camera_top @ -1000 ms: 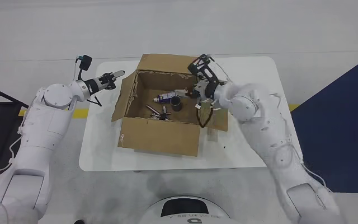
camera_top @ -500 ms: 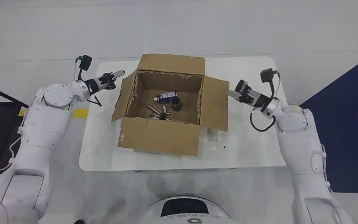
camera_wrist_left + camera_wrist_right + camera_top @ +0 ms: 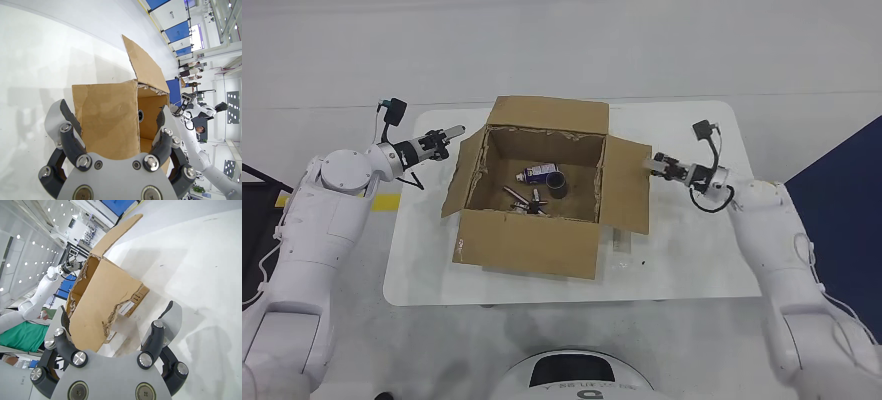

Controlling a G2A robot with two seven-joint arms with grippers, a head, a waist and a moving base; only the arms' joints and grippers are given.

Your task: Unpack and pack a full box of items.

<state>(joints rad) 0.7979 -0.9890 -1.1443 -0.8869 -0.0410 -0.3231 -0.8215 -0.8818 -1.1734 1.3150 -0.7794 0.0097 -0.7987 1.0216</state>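
- One cardboard box [image 3: 527, 250], with four flaps folded out.
- One white table [image 3: 692, 270].
- Two grippers: the left gripper [image 3: 455, 132] and the right gripper [image 3: 651, 165].
- Inside the box: one small bottle [image 3: 539, 173], one dark cylinder [image 3: 557, 184], and a few small metal pieces [image 3: 525, 201], too small to count.

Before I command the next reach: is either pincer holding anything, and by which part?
Nothing is held. The left pincer and the right pincer are both open, each at a side flap of the cardboard box.
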